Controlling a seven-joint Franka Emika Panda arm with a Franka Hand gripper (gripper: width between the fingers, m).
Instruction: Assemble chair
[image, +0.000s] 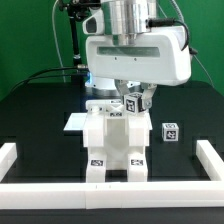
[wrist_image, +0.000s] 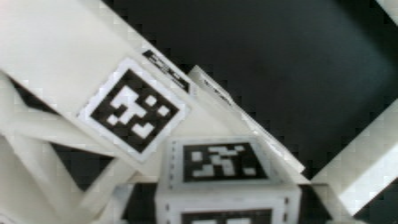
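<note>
The chair (image: 113, 148) stands as a chunky white structure in the middle of the black table, with tags on its front feet. My gripper (image: 135, 103) hangs just above its upper right corner, shut on a small white tagged block (image: 132, 101) that touches the structure's top. In the wrist view this block (wrist_image: 217, 162) sits between my fingertips (wrist_image: 352, 172), tag facing the camera, and my gripper (wrist_image: 222, 205) straddles it. A tagged white slab (wrist_image: 134, 110) of the chair slants beside it. A loose tagged cube (image: 170, 131) lies on the table to the exterior view's right.
The marker board (image: 76, 122) lies flat behind the chair on the exterior view's left. White border rails run along the left (image: 9, 157), right (image: 213, 160) and front (image: 110, 197) of the table. Cables hang behind the arm.
</note>
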